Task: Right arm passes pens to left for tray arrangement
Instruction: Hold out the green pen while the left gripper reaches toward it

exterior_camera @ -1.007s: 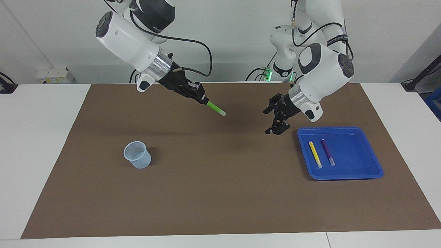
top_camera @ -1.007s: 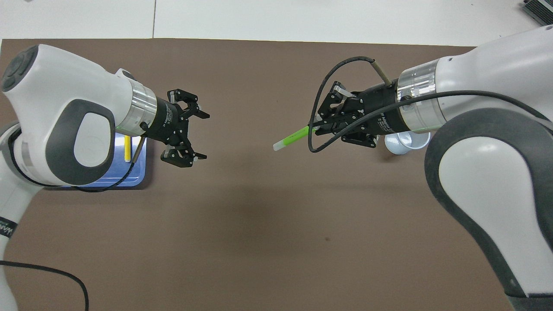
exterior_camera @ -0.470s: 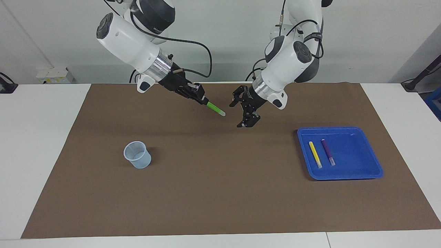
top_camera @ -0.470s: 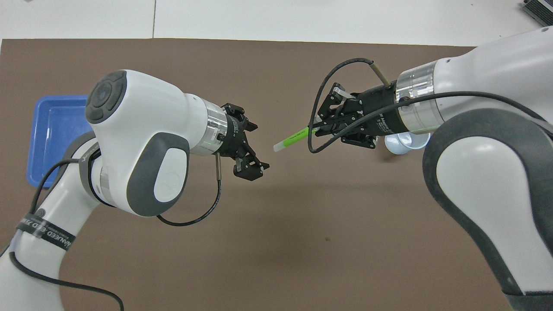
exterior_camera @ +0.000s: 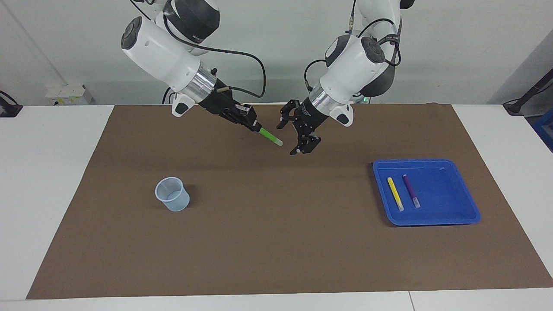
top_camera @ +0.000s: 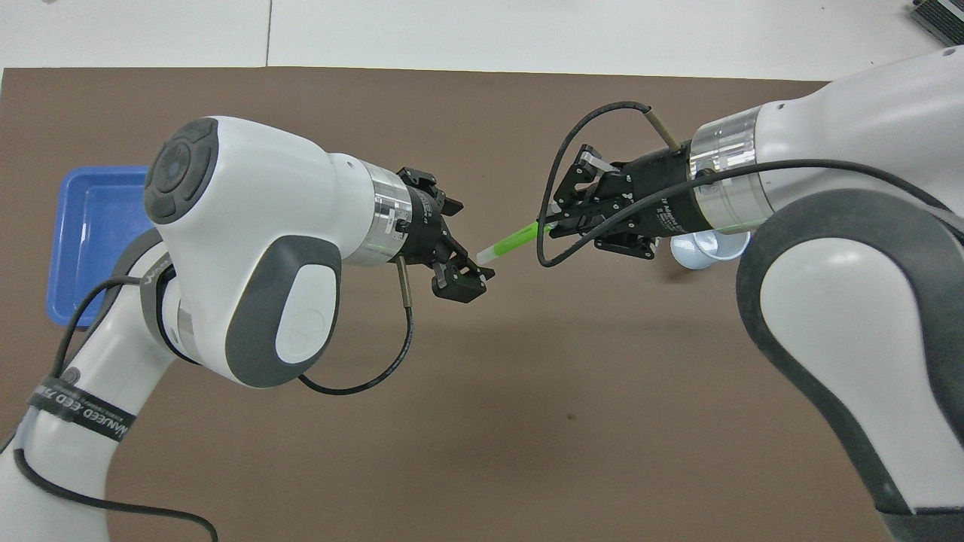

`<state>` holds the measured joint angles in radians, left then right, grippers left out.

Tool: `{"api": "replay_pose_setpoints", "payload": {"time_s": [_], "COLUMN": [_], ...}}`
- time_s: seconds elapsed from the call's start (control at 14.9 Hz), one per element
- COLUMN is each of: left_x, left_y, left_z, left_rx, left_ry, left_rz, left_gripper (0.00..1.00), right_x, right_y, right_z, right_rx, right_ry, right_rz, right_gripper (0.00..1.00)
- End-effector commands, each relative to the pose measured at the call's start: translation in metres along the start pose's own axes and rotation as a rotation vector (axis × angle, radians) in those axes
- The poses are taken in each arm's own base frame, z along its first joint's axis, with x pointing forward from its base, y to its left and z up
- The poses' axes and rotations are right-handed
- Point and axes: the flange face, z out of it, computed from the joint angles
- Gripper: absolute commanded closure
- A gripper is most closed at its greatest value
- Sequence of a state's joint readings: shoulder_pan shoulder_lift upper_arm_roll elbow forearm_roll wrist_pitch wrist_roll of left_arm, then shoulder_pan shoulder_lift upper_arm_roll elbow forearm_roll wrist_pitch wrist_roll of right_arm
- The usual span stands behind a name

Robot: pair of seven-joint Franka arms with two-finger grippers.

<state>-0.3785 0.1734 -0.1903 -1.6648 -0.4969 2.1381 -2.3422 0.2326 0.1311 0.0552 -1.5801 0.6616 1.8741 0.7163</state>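
**Handover at risk: open jaws close on the green pen's free tip**

Taking the green pen [exterior_camera: 271, 138] as the landmark, start with what lies nearest the robots. The right gripper [exterior_camera: 249, 120] is clamped on the pen's upper end, holding it in the air over the brown mat [exterior_camera: 276, 242], slanted down with its pale tip pointing toward the left arm's end of the table. Just beside that tip the left gripper [exterior_camera: 294, 134] stands with its fingers spread wide and nothing between them; the overhead view puts the tip right at the edge of its lower finger.

The main hazard sits here. If the left gripper comes in off-line, a finger could strike the tip instead of straddling it, levering the pen in the right gripper's hold. Closing on only the last bit of the tip would give a thin grip, and the pen may swing or drop once the right gripper lets go. A release before the left has closed would drop the pen onto the mat.

Farther from the robots than the pen, toward the right arm's end, stands the translucent cup [exterior_camera: 172, 194], well apart. Toward the left arm's end lies the blue tray [exterior_camera: 449, 216], holding the yellow pen [exterior_camera: 395, 193] and the purple pen [exterior_camera: 411, 190] side by side; a careless placing could knock these askew
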Motion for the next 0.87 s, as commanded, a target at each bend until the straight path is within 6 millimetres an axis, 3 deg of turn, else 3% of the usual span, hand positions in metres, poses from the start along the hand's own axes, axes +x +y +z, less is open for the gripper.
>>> {"api": "replay_pose_setpoints", "payload": {"time_s": [0.0,0.07,0.27,0.6,0.81], "left_x": [-0.016,-0.021,-0.027,-0.025,-0.022], "left_y": [-0.021,-0.03,-0.033,-0.03,-0.028], "left_z": [0.009,0.015,0.018,0.015,0.011], "left_rx": [-0.034,-0.051,-0.093,-0.085,-0.077], "left_ry": [-0.025,-0.034,-0.078,-0.066,-0.053], "left_rz": [-0.032,-0.025,-0.056,-0.058,-0.058], "left_gripper": [0.0,0.0,0.0,0.02,0.11], "right_x": [-0.001,-0.001,-0.001,-0.001,-0.001], "right_y": [0.003,0.003,0.003,0.004,0.004], "right_z": [0.0,0.0,0.0,0.001,0.0], "right_rx": [0.022,0.022,0.021,0.018,0.018], "right_ry": [0.001,0.001,0.0,0.001,0.002], "right_rz": [-0.005,-0.01,-0.01,-0.011,-0.014], "right_gripper": [1.0,1.0,1.0,1.0,1.0]}}
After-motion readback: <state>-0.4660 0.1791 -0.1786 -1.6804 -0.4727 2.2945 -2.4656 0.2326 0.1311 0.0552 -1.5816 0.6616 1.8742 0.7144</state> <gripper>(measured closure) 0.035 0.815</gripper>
